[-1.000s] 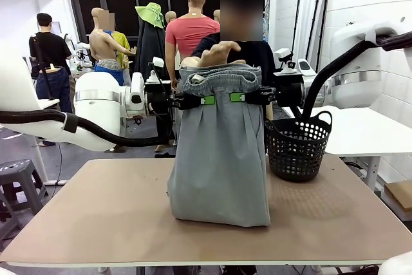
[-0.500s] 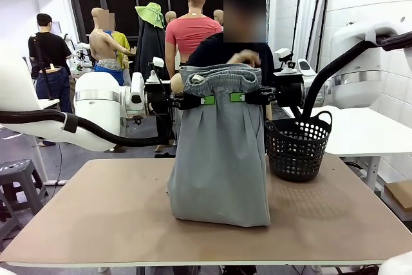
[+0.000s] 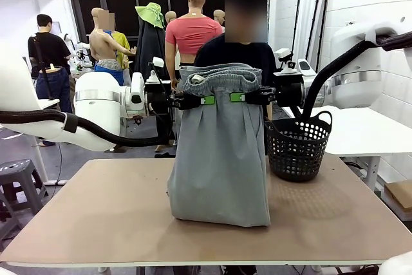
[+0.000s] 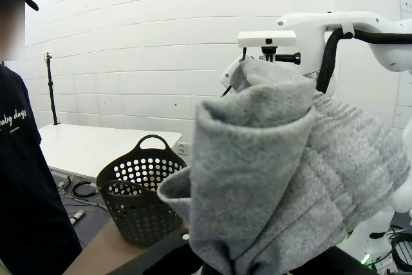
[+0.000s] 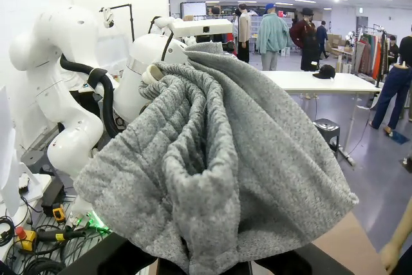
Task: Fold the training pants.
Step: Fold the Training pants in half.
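Left wrist view catches white script on the person's black T-shirt (image 4: 16, 178), reading roughly "daily days", partly cut off by the frame edge. No print can be read on the training pants (image 3: 220, 152) themselves; a small white tag shows at the waistband's 10 o'clock corner in the front view.

Front view shows the pants hanging upright, long axis vertical, gathered elastic waistband at 12 o'clock and the folded lower end resting on the worktop (image 3: 96, 217) at 6 o'clock. They stand mid-worktop, with the black mesh basket (image 3: 297, 148) just beside them at 3 o'clock.

Both arms reach in level from opposite sides, forearms horizontal. The left gripper (image 3: 201, 100) comes from 9 o'clock and the right gripper (image 3: 237, 97) from 3 o'clock, each pinching the cloth just under the waistband, green pads pressed against the grey fabric. The two grippers sit at the same height, near each other across the front of the pants.

In each wrist view bunched grey jersey rises from the bottom edge and hides the fingers. The person stands behind the pants at 12 o'clock.
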You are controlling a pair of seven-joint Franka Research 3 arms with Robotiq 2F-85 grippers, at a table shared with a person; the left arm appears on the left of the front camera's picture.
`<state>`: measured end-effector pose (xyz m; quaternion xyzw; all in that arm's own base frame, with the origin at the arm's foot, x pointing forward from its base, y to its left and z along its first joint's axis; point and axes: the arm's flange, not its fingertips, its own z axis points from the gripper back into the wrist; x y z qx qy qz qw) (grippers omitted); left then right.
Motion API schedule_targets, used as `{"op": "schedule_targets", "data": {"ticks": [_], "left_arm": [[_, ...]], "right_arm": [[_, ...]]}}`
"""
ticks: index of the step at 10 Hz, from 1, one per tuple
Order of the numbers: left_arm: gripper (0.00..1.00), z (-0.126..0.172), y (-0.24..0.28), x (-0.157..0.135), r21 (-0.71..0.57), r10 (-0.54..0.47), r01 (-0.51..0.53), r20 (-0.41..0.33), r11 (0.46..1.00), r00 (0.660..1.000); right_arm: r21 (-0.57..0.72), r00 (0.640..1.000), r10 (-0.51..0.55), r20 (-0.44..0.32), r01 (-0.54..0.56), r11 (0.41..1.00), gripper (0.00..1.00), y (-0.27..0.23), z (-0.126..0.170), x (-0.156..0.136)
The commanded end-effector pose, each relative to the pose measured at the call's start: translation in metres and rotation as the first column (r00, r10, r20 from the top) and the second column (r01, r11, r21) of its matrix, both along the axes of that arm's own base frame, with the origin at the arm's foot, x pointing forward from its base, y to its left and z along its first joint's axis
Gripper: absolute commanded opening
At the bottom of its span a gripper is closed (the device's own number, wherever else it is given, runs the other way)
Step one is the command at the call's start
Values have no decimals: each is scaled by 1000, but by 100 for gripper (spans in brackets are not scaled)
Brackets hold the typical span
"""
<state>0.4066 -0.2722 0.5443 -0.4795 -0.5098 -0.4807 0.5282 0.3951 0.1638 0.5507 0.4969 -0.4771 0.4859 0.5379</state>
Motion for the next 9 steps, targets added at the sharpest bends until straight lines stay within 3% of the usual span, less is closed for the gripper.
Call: {"op": "schedule_targets", "data": {"ticks": [1,9], "left_arm": [[0,3,-1,0,-1,0,0,9,1000,1000],[0,3,-1,0,-1,0,0,9,1000,1000]], "right_arm": [[19,1000,-3,-3,3,1000,0,1,1,-2],[19,1000,-3,-3,3,1000,0,1,1,-2]]}}
